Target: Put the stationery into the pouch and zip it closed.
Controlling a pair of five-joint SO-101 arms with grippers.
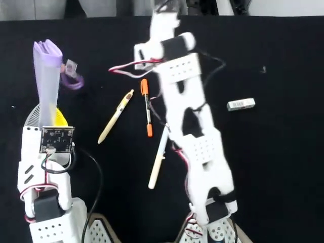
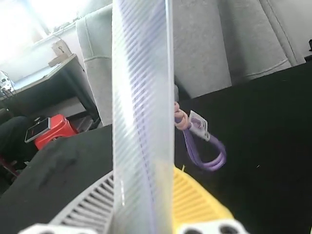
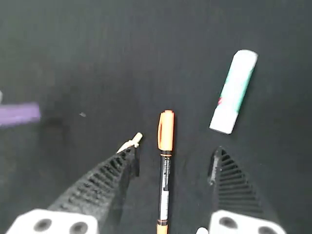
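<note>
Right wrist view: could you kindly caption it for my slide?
Open right gripper frames the orange pen; a white eraser lies nearby.

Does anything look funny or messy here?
The purple pouch stands straight up, pinched in the left fingers, instead of lying flat. The orange pen, two cream pens and white eraser lie scattered on the black table.

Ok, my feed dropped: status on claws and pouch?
Left claw shut on pouch, upright. Right claw open, straddling orange pen. Cream pen tip close beside one finger.

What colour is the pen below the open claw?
Orange at both ends. The pen shows best in the right wrist view.
</note>
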